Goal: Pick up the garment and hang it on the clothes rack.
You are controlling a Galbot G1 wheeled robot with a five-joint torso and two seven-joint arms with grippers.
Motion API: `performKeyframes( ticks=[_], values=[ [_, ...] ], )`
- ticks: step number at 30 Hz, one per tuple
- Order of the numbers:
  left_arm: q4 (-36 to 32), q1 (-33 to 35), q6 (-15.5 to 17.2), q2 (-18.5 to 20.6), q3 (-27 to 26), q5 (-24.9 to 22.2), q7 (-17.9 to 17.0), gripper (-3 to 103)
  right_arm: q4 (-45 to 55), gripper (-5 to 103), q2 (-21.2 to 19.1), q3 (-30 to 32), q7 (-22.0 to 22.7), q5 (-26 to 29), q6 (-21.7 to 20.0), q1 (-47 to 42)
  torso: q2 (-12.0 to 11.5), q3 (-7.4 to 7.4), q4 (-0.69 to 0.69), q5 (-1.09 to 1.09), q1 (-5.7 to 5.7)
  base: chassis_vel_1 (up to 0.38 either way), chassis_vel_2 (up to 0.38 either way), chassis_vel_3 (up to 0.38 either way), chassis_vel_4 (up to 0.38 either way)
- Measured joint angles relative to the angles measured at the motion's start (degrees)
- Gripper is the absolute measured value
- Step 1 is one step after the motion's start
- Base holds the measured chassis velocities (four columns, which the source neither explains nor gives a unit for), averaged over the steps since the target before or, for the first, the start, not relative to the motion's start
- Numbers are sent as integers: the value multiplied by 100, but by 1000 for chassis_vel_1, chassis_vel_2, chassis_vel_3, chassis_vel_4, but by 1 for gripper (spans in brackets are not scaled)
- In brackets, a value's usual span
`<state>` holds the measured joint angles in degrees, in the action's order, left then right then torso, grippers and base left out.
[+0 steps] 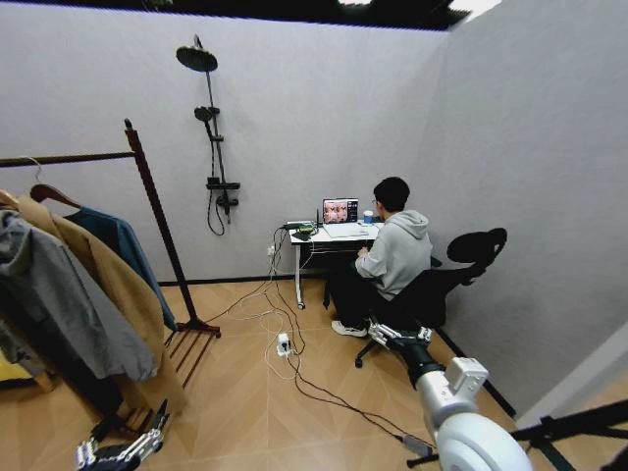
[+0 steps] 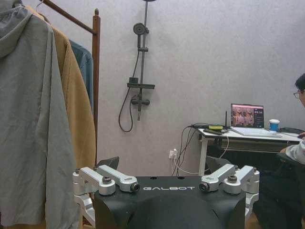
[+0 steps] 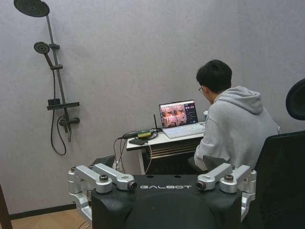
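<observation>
The soft, limp dark teal long-sleeved jacket (image 1: 116,240) already hangs on the reddish-brown wooden clothes rack (image 1: 157,211), best held by its wooden hanger; both the left gripper (image 1: 118,453) and right gripper (image 1: 385,334) have wide-open, empty fingers.

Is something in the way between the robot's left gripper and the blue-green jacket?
Yes. The grey hooded jacket and the long tan coat hang in front of the garment on the clothes rack, nearer the left gripper.

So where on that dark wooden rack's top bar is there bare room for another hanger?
The dark reddish-brown wooden clothes rack has a bare stretch of bar between the teal jacket's hanger and the knobbed right post. Leftwards it is crowded: the long tan coat and grey hooded jacket overlap. Both tools hang low, left, right.
</observation>
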<state>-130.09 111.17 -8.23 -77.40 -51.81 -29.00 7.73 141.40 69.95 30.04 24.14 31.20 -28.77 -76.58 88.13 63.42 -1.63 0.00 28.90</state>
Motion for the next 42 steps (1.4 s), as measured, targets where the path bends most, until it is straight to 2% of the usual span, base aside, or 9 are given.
performKeyframes(
  ticks=[13, 36, 40, 42],
  values=[
    [0, 0, 0, 0, 0, 0, 0, 100, 16, 100, -19, -61, 17, -25, 19, 18, -1, 1, 1, 0, 1, 122, -118, -118, 109],
    [0, 0, 0, 0, 0, 0, 1, 100, 6, 100, -1, -165, 28, -68, 53, 43, 0, 0, 0, 2, 0, 197, -198, -192, 201],
    [0, 0, 0, 0, 0, 0, 0, 100, 1, 100, 26, -222, 28, -108, 59, 42, 0, 0, 0, -3, 0, 156, -173, -160, 168],
    [0, 0, 0, 0, 0, 0, 0, 100, -12, 100, 41, -258, 28, -128, 63, 40, 0, 0, 0, 2, 0, 172, -177, -179, 171]
  ],
)
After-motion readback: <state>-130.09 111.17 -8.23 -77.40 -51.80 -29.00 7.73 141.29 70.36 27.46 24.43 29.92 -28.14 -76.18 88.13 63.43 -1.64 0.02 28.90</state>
